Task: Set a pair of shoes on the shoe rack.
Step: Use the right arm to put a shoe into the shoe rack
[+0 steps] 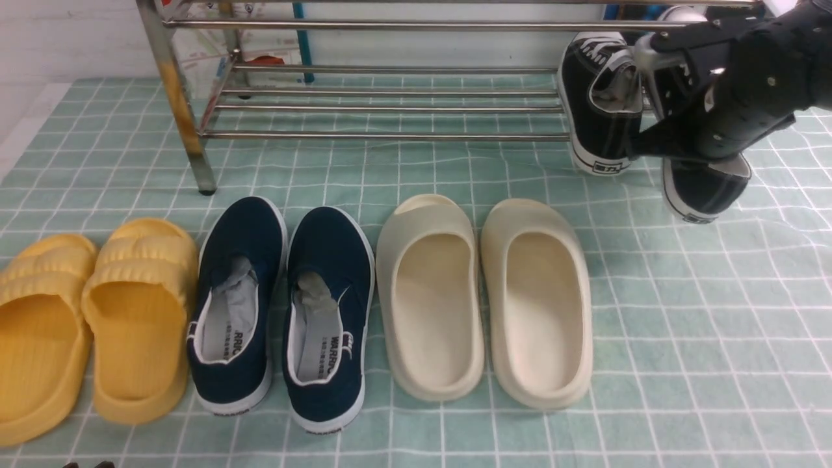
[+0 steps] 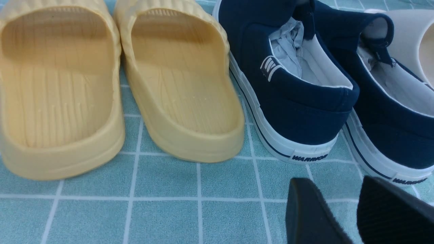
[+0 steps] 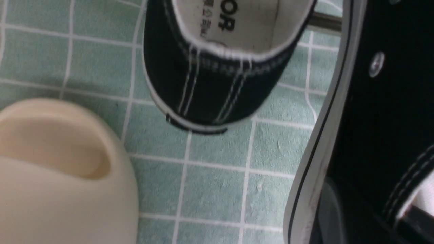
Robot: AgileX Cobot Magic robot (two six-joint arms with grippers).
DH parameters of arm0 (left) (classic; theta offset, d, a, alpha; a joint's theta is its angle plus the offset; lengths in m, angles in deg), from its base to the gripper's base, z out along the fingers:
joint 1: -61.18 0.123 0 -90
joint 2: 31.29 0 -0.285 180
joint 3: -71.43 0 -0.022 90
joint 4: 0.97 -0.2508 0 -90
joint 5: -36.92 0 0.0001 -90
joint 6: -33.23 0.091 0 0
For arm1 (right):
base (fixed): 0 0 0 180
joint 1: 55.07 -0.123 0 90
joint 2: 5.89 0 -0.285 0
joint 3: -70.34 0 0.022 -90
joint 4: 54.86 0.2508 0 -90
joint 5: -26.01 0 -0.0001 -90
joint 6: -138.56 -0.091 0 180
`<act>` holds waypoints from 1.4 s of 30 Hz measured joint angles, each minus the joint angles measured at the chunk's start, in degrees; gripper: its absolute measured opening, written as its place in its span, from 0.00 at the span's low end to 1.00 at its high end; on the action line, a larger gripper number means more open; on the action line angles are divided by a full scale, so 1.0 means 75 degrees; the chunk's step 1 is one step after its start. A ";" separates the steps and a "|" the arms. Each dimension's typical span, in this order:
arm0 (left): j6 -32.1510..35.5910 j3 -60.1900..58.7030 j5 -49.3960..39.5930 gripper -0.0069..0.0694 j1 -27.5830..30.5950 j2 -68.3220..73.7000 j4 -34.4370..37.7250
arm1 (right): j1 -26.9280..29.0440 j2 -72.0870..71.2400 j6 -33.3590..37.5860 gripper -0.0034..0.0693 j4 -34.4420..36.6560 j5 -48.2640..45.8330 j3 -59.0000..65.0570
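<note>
The pair of shoes, two black canvas sneakers with white soles, is heels down at the right end of the shoe rack [image 1: 390, 107]. One sneaker [image 1: 601, 104] rests on the rack's lower bars, the other [image 1: 705, 185] is lower and further right. My right gripper [image 1: 643, 71] is shut on the right-hand sneaker's side. In the right wrist view one heel [image 3: 210, 67] hangs above the cloth and the other sneaker's side [image 3: 383, 118] fills the edge beside my right gripper [image 3: 373, 217]. My left gripper [image 2: 342, 206] is open and empty over the cloth, by the heels of the navy slip-ons [image 2: 298, 101].
On the green checked cloth [image 1: 682, 338] in front of the rack lie three pairs in a row: yellow slides [image 1: 97, 312], navy slip-ons [image 1: 286, 305] and cream slides [image 1: 484, 292]. The rack's left front leg [image 1: 182, 110] reflects yellow.
</note>
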 joint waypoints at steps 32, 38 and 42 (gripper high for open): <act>0.0000 0.0000 0.0000 0.40 0.0000 0.0000 0.0000 | 0.0449 0.1156 0.1982 0.51 0.0505 0.0297 -0.1499; 0.0000 0.0000 0.0000 0.40 0.0000 0.0000 0.0000 | 0.0443 0.0655 0.1991 0.80 0.1073 -0.0387 -0.1499; 0.0000 0.0000 0.0000 0.40 0.0000 0.0000 0.0000 | 0.0443 0.0439 0.2216 0.79 0.1498 -0.0958 -0.1502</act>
